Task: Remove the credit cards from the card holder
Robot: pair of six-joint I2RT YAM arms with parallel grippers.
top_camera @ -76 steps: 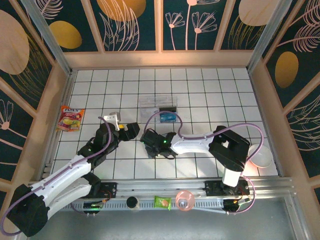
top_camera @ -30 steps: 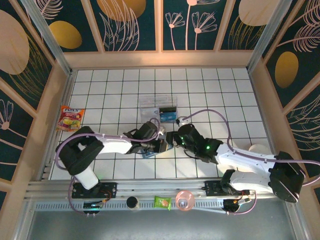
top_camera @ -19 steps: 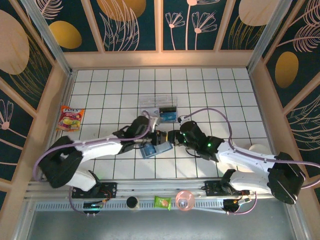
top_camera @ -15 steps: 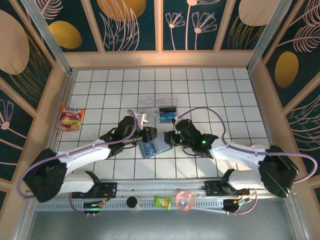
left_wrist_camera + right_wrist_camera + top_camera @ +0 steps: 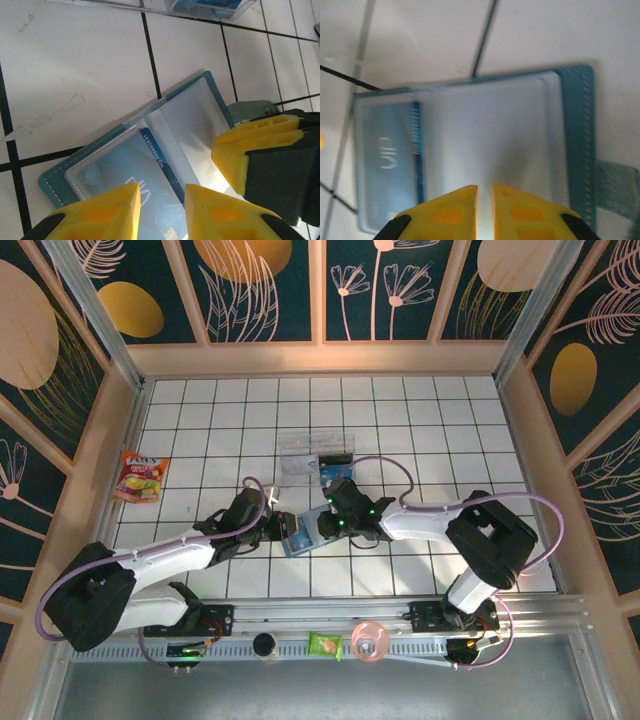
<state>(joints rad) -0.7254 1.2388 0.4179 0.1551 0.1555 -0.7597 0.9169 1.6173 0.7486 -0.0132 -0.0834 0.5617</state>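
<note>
Teal card holder (image 5: 490, 135) lies open flat; blue credit card (image 5: 140, 170) tucked inside one half.

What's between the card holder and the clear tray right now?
Left wrist view: bare tile and a grout line separate card holder from clear tray.

Clear plastic tray (image 5: 300, 448) mid-table, snack packet (image 5: 141, 477) at left edge, white tiled tabletop (image 5: 430, 430).

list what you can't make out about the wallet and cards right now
- Card count: left wrist view, the left gripper and the bottom edge cut off the card holder; one blue card shows.
- Card print: right wrist view, blurred.
- Contents of the clear tray: top view, too small.
</note>
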